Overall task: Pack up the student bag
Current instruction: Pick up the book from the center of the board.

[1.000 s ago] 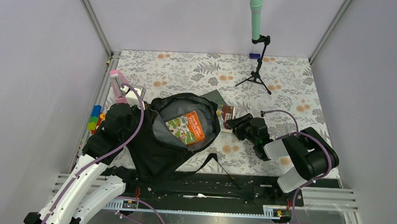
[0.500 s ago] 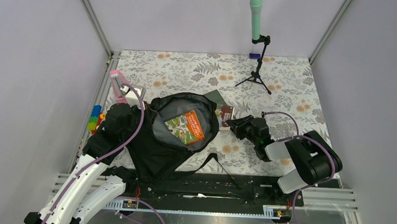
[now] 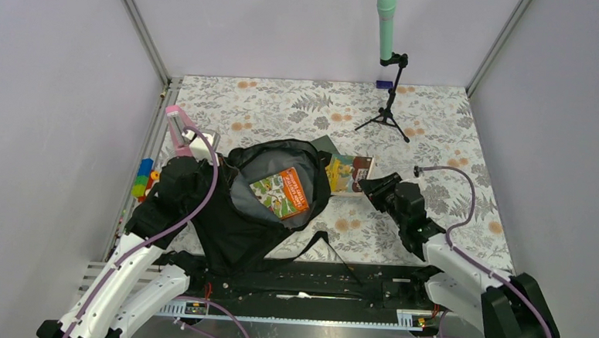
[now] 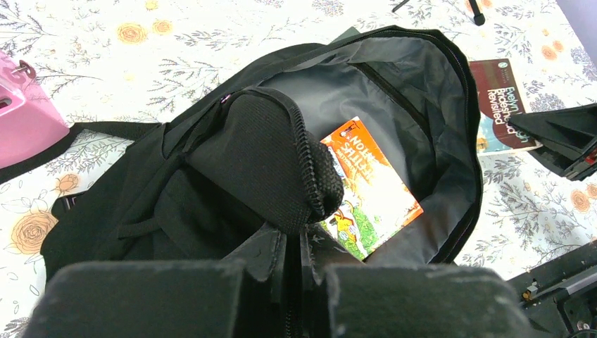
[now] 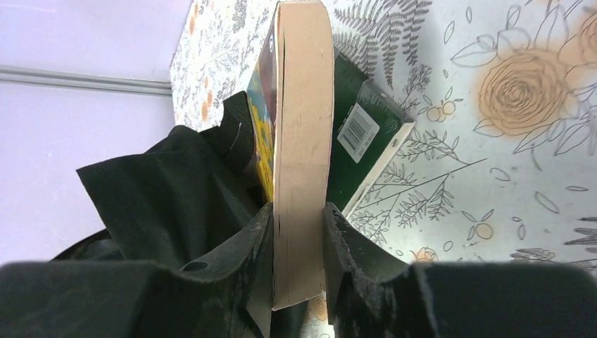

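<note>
The student bag (image 3: pixel 227 231) lies at the near-left of the tabletop (image 3: pixel 438 130), its mouth propped open by the left gripper (image 4: pixel 299 257) clamped on its rim, and that mouth lies immediately left of the right gripper (image 5: pixel 299 218), which pinches 1 paperback book (image 5: pixel 303 127) whose length points toward the opening.

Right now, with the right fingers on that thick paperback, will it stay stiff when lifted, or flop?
Probably mostly stiff: the paperback shows a thick page block, pinched across its thickness by the right fingers. Gripped near one edge, the free end may droop or pivot. That bulk suggests some weight.
</note>
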`<state>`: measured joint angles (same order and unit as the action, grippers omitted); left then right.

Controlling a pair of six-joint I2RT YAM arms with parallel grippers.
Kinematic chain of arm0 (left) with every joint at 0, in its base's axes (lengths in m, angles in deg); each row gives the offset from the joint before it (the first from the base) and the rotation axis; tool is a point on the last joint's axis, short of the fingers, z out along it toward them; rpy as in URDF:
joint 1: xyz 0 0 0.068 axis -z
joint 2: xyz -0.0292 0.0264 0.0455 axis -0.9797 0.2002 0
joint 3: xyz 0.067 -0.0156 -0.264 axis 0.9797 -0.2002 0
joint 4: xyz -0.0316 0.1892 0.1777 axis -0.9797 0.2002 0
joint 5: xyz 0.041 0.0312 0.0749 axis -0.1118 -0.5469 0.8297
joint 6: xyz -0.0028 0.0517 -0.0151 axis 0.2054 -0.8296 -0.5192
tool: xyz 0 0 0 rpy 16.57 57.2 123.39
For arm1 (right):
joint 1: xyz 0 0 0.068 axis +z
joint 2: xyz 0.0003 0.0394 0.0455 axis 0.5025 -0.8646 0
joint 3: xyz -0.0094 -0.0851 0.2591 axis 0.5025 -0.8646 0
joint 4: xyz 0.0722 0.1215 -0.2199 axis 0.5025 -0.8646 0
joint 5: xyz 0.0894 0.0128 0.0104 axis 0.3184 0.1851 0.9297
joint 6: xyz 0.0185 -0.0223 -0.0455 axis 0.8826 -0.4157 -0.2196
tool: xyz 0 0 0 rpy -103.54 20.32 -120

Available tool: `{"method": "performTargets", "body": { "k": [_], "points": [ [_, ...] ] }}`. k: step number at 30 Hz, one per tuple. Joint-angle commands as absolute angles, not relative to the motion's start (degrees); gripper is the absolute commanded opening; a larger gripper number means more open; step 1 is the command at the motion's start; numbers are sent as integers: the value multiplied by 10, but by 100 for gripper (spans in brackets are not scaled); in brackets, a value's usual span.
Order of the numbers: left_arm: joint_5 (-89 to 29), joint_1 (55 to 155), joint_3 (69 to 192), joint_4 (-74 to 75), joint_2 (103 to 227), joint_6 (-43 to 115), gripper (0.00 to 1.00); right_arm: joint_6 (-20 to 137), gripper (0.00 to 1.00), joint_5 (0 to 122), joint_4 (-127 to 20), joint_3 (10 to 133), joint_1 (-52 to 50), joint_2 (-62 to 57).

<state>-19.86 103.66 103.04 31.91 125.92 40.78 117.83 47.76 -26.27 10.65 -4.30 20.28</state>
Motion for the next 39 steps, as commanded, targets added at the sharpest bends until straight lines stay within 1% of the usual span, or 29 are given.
{"method": "performTargets", "body": {
  "k": [1,6,14,20,26,35,39],
  "points": [
    [-205,1034,1035,259,1243,402,0,1077,0,433,-307,159,-40,272],
    [-213,1035,1036,257,1242,400,0,1011,0,430,-362,186,-40,325],
    [-238,1035,1036,254,1238,399,0,947,0,425,-421,203,-40,404],
    [-262,1035,1034,248,1239,396,0,865,0,396,-507,251,-40,468],
    [-296,1035,1034,243,1249,394,0,822,0,382,-582,297,-40,510],
    [-348,1035,1038,242,1275,387,0,788,0,433,-662,400,-40,527],
    [-392,1035,1042,241,1291,385,0,789,0,488,-667,439,-40,526]
  ]
}}
